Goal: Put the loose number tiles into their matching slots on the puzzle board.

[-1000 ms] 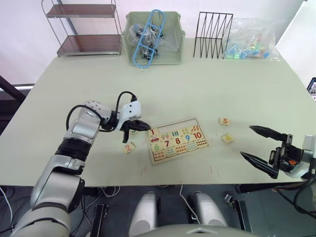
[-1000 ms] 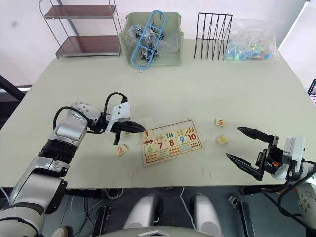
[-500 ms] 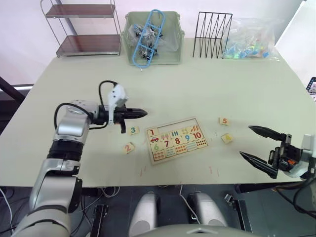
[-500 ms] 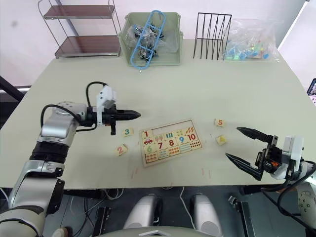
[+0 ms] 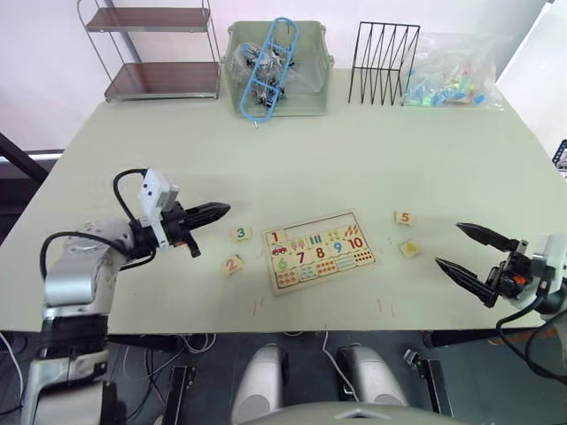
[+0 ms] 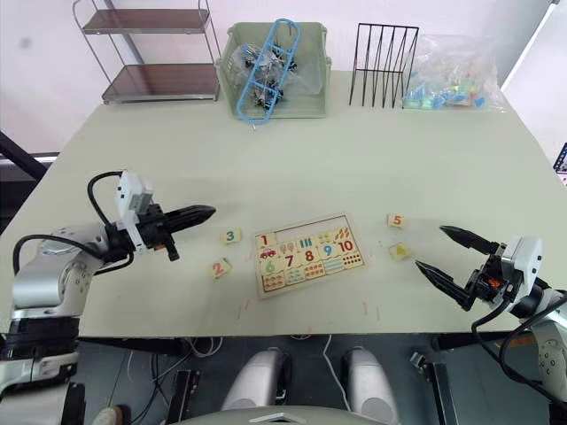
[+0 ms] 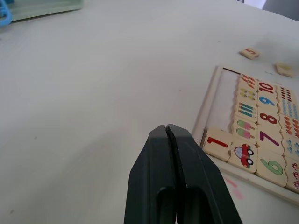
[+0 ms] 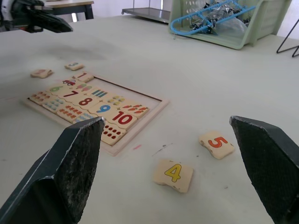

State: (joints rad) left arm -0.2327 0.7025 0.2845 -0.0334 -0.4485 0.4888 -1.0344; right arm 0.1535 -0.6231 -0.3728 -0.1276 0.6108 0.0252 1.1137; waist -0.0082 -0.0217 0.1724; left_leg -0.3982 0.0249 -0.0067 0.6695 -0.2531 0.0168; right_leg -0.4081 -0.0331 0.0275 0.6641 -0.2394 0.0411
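With the left gripper (image 5: 220, 210) clenched empty, tiles 3 (image 5: 240, 234) and 2 (image 5: 231, 264) just ahead of and below its tips, any descent without reopening would likely shove them across the table (image 5: 354, 142) toward the puzzle board (image 5: 320, 251).

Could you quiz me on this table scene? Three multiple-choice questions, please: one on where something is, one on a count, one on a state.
1. Where does the 4 tile lie?
A. right of the puzzle board
B. in the green basket
C. on the shelf

2. How many number tiles lie loose off the board?
A. one
B. four
C. seven

3. The right gripper is:
A. open
B. shut on a tile
C. shut, empty

Answers: 1 A, beside the 5 tile; 2 B, adding the 3 tile and 2 tile; 3 A, fingers apart.
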